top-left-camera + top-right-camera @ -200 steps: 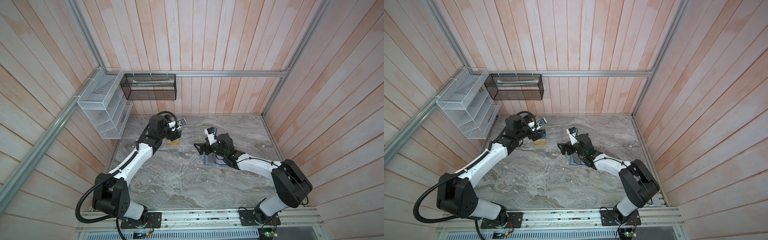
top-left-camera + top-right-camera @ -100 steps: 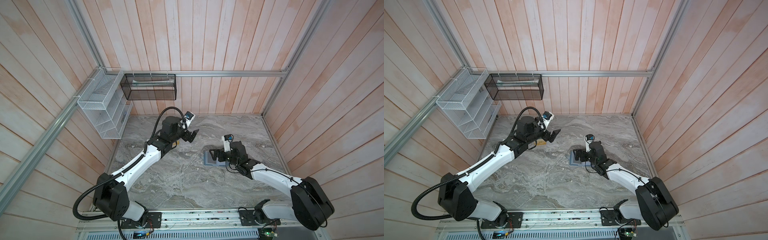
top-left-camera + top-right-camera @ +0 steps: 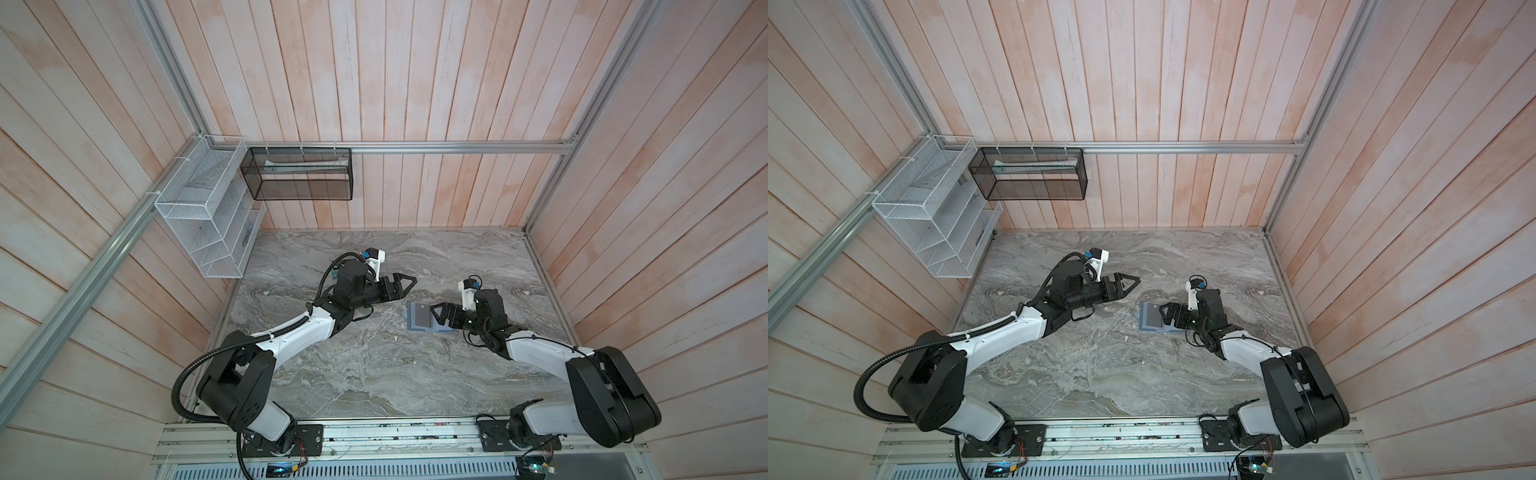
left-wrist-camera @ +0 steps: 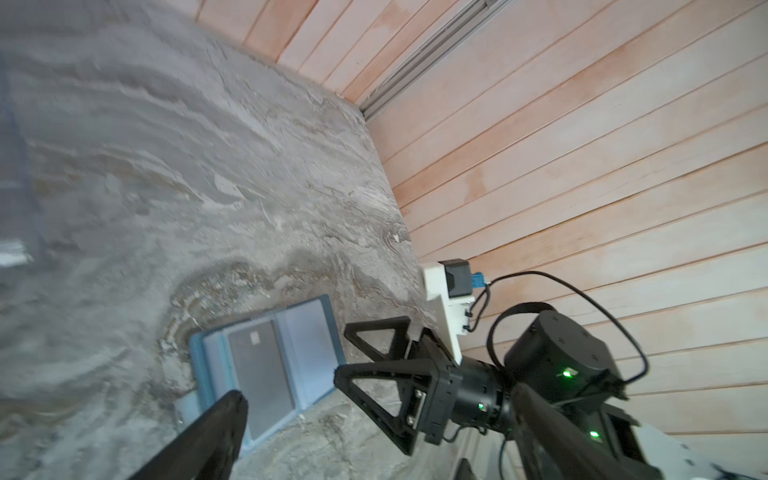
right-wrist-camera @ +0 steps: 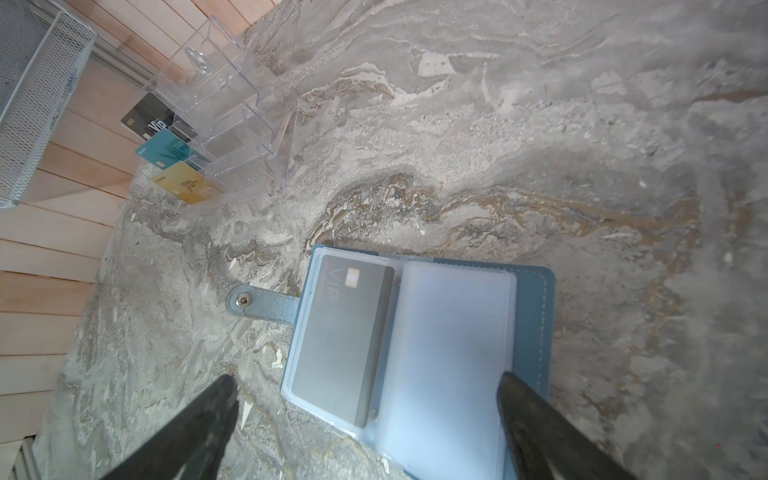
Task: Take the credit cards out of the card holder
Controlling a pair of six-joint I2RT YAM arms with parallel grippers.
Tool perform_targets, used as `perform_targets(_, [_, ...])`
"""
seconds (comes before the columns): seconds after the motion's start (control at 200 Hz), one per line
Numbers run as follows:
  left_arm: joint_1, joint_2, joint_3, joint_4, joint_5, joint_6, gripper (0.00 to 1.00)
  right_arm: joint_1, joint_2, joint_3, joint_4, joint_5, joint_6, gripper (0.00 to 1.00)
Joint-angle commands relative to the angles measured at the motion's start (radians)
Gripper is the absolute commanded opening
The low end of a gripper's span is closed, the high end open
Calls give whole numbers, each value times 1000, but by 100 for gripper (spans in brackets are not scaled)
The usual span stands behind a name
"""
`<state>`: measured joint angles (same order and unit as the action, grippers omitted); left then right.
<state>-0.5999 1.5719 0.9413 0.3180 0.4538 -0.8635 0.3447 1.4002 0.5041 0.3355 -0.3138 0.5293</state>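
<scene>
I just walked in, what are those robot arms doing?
They're emptying the open blue card holder. One dark card sits in its clear sleeve. The right gripper hovers open over the holder; the left gripper is open and empty. A teal card and a gold card stand at the clear rack.

We see grey marble tabletop (image 3: pixel 374 365) w/ open card holder (image 5: pixel 534 299) lying flat near centre, clear acrylic rack (image 5: pixel 232 95) standing by wall (image 5: pixel 50 257).

I run this rig in what looks like a lab test cell; plank walls (image 3: pixel 415 83) box in the marble-look tabletop (image 3: pixel 374 365) on three sides; aluminium framing (image 3: pixel 457 146) runs above its far edge; a slotted rail (image 3: pixel 395 436) with bare wiring lies along its near edge.
</scene>
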Motion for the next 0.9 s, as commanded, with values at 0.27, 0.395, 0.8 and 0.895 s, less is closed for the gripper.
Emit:
perform_targets(0.27, [-64,250,114,180,108,-316,100,-33,111,14,137,-130,51,98])
perform_targets(0.395, [-75,304,156,159,107,-314,100,-37,148,8,160,-135,53,98])
perform_targets(0.8, [-75,379,133,152,82,-326,100,-47,191,-52,227,-149,69,98])
perform_targets(0.895, [-75,387,133,140,79,-327,100,-46,182,-69,234,-145,70,98])
